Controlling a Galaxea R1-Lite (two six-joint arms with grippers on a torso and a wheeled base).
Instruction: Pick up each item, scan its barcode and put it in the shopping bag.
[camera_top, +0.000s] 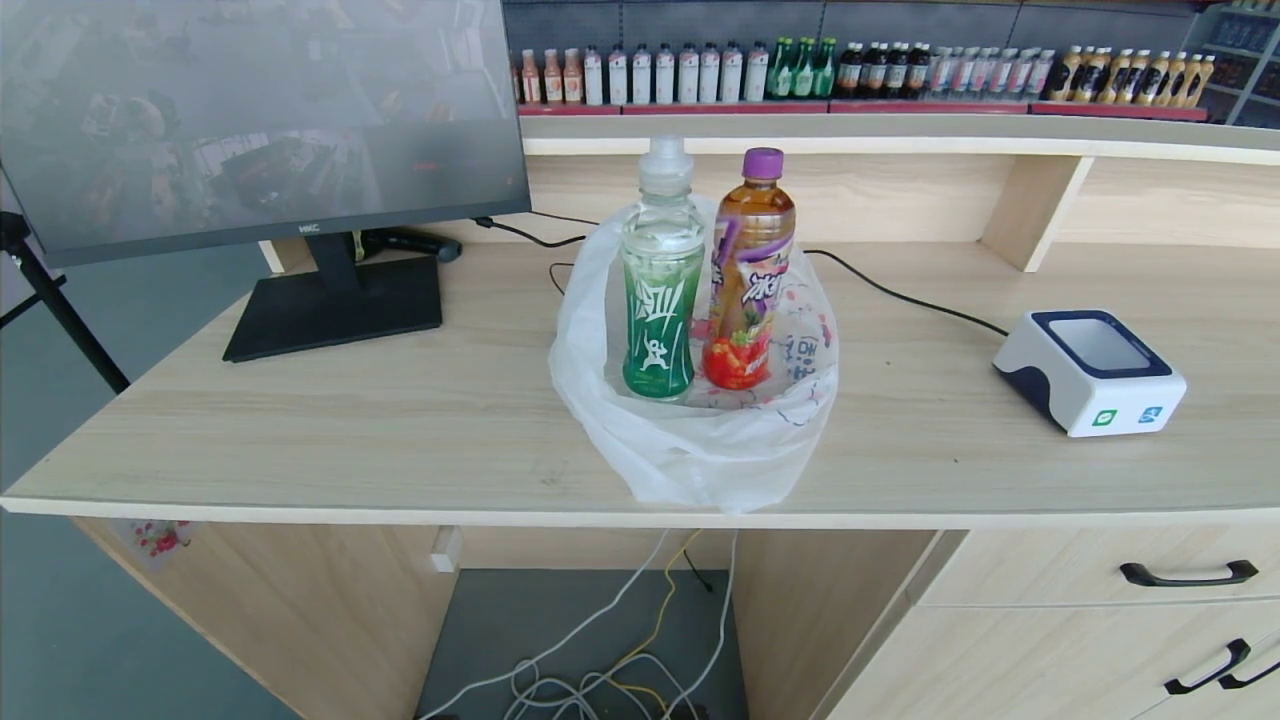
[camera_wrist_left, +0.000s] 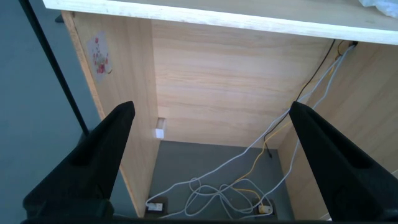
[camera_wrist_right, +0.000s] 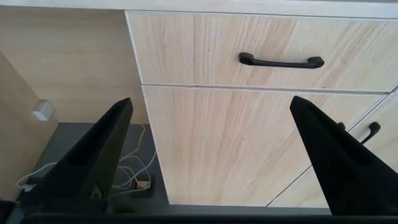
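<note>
Already, the green bottle (camera_top: 660, 290) and orange bottle (camera_top: 748, 280) stand upright inside the shopping bag (camera_top: 700, 460).
The tabletop (camera_top: 400, 420) carries the bag at the middle of its front edge, thin soft film slumped round the two touching bottles. The scanner (camera_top: 1088, 372) sits toward the right edge. The bottles look full, stiff and probably slick-labelled, so each would grip best at its waist. The left tool (camera_wrist_left: 211, 107) and right tool (camera_wrist_right: 211, 99) are held in front of the desk at about tabletop height, fingers wide apart, holding nothing.
</note>
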